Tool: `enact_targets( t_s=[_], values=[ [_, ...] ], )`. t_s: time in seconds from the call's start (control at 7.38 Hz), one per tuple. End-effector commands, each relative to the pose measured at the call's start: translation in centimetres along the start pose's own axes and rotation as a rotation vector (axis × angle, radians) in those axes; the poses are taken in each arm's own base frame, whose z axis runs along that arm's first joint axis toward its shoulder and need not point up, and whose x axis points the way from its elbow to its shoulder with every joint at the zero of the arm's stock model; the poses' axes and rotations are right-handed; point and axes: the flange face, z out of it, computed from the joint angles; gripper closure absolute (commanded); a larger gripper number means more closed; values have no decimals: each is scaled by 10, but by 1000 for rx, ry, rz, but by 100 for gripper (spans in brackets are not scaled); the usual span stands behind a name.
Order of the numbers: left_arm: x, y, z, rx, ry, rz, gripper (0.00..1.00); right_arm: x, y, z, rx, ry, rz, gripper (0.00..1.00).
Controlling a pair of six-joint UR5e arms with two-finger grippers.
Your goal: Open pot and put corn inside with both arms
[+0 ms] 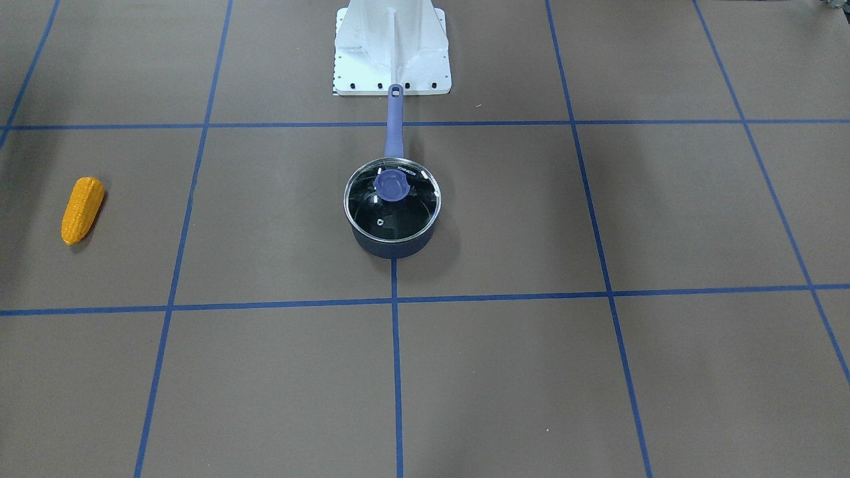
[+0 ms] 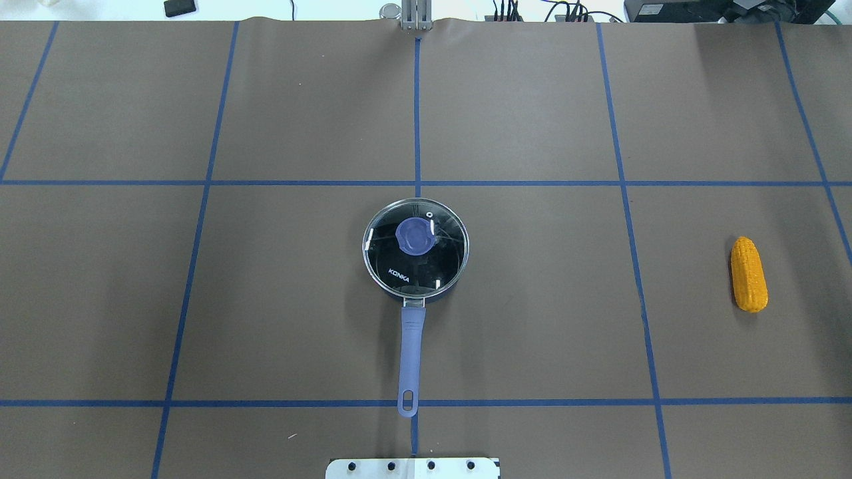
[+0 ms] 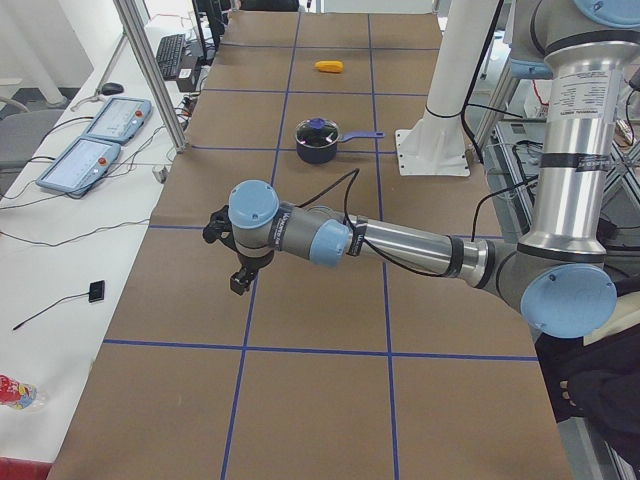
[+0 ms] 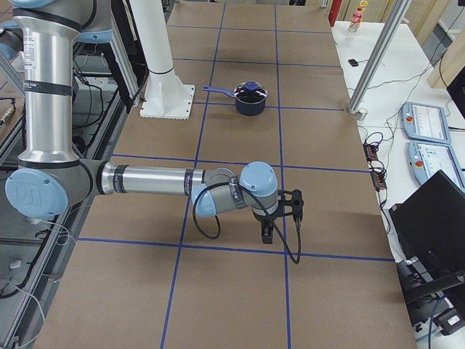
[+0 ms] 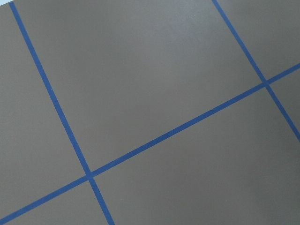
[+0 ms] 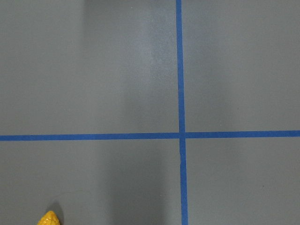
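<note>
Left gripper [image 3: 240, 285] and right gripper [image 4: 267, 234] only show up in the side views, but their fingers are wide apart. Each one hangs over bare table, well apart from the pot [image 1: 392, 247], one off to either side of it.

Pot sits mid-table with its handle [image 2: 413, 346] pointing back at the robot's base plate [image 1: 393, 73], and the glass lid [image 2: 439, 266] is on it. Corn [image 2: 748, 274] lies flat, well off to the pot's right (robot's right), nothing touching it.

My guess on handling: the lid's glass looks slick and breakable, so grab the purple knob [image 2: 415, 236], not the rim. Corn looks like light, hard plastic. The bumpy kernels should give grip, so pinch across the fat middle rather than the tapered tip.
</note>
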Motion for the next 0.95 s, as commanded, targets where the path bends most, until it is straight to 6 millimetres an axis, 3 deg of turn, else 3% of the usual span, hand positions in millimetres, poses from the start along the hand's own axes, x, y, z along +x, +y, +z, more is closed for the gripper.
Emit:
enact_targets(
  t_s=[0.0, 0.41, 0.54, 0.68, 0.81],
  values=[
    [2, -4, -2, 5, -6, 5, 2, -2, 0, -3, 8, 9, -5, 0],
    [9, -9, -7, 15, -1, 14, 2, -23, -23, -11, 36, 14, -26, 0],
    [20, -28, -15, 41, 26, -44, 2, -16, -19, -3, 15, 4, -10, 0],
    [44, -55, -31, 76, 47, -108, 2, -30, -13, -2, 3, -30, -29, 0],
    [76, -79, -20, 61, 76, -138, 2, -47, -10, 6, -29, -77, -12, 0]
  ],
)
